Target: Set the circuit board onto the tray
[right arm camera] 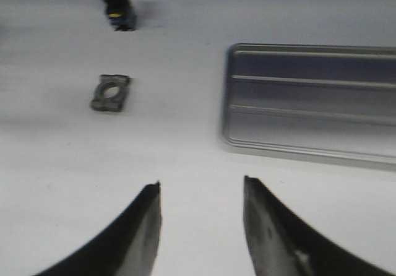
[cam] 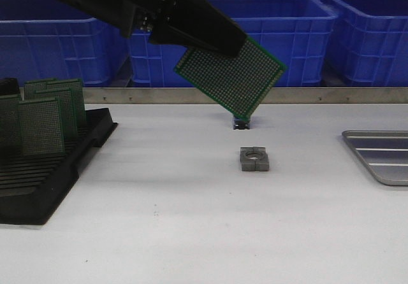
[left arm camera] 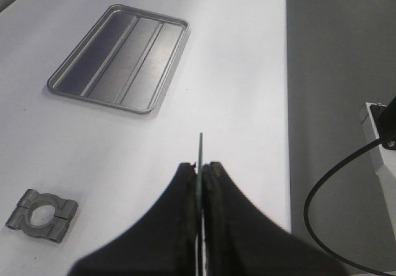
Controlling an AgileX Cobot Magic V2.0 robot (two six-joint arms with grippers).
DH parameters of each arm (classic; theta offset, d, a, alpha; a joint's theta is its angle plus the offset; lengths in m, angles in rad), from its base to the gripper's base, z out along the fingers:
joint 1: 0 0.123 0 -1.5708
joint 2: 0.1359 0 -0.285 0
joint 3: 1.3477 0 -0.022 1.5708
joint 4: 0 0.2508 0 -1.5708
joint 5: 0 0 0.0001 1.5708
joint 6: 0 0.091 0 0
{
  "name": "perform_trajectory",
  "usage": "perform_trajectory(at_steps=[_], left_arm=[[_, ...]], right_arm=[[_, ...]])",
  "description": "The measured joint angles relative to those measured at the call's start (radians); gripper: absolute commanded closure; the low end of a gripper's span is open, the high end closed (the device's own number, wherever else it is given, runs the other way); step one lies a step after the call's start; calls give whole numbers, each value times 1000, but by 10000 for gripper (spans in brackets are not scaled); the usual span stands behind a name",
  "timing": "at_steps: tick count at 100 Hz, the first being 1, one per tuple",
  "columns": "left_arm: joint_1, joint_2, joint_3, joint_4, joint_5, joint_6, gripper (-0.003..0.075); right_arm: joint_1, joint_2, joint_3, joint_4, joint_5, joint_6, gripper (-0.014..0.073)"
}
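My left gripper [cam: 217, 39] is shut on a green perforated circuit board [cam: 231, 77] and holds it tilted in the air above the table's middle. In the left wrist view the board [left arm camera: 200, 149] shows edge-on between the shut fingers [left arm camera: 185, 189]. The silver-grey tray [cam: 379, 153] with a ribbed floor lies at the right edge of the table, well to the right of the board. It also shows in the left wrist view [left arm camera: 120, 56] and the right wrist view [right arm camera: 309, 99]. My right gripper [right arm camera: 201, 186] is open and empty above bare table near the tray.
A black slotted rack [cam: 44, 169] with several green boards stands at the left. A grey metal clamp block [cam: 254, 158] lies mid-table, with a small dark part [cam: 241, 124] behind it. Blue crates [cam: 280, 29] line the back behind a metal rail.
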Motion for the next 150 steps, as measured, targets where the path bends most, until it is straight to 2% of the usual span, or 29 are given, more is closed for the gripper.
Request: perform_trajectory(at_steps=[16, 35, 56, 70, 83, 108, 119, 137, 146, 150], left_arm=[[0, 0, 0, 0, 0, -2, 741], [0, 0, 0, 0, 0, -2, 741], [0, 0, 0, 0, 0, -2, 741], [0, 0, 0, 0, 0, -2, 741], [0, 0, 0, 0, 0, -2, 741], [0, 0, 0, 0, 0, -2, 741], [0, 0, 0, 0, 0, -2, 741], [0, 0, 0, 0, 6, -2, 741], [0, 0, 0, 8, 14, 6, 739], [0, 0, 0, 18, 24, 10, 738]], right_arm=[[130, 78, -10, 138, -40, -245, 130], [245, 194, -32, 332, -55, -607, 130], [283, 328, -81, 551, -63, -1013, 130], [283, 419, -122, 644, -53, -1180, 130], [283, 506, -161, 676, -51, -1253, 130], [283, 663, -261, 681, 52, -1282, 140], [283, 699, -301, 681, 111, -1284, 249], [283, 710, -335, 677, 172, -1284, 545], [283, 710, -337, 664, 191, -1292, 652], [283, 710, -337, 657, 211, -1297, 668]])
